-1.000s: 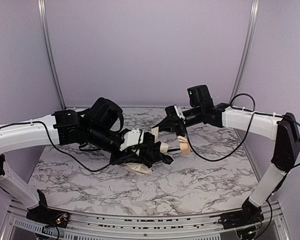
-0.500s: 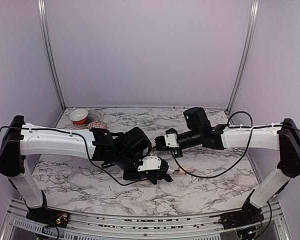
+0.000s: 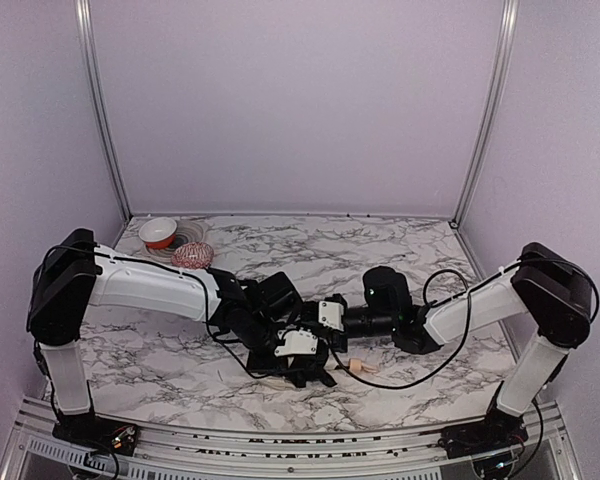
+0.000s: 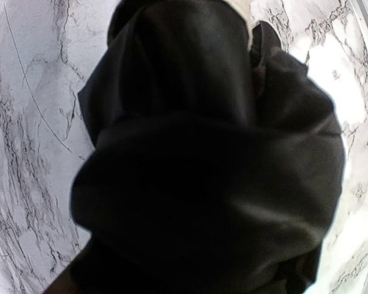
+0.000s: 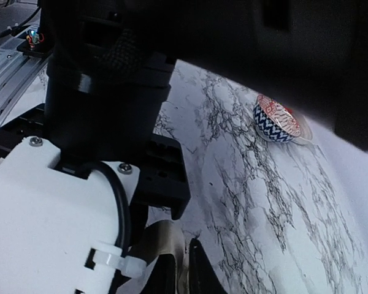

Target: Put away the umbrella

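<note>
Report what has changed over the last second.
Both arms swung down toward the near edge. The left gripper carried the bundled umbrella from mid-air down to the table, keeping its hold, and the right gripper came down beside it. The orange bowl at back left, uncovered by the move, has not shifted.

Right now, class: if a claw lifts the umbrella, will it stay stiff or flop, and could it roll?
The umbrella probably flops: its black fabric bunches in loose folds. Its small wooden knob looks rounded, so that end might roll. Mostly thin cloth, so likely light.
</note>
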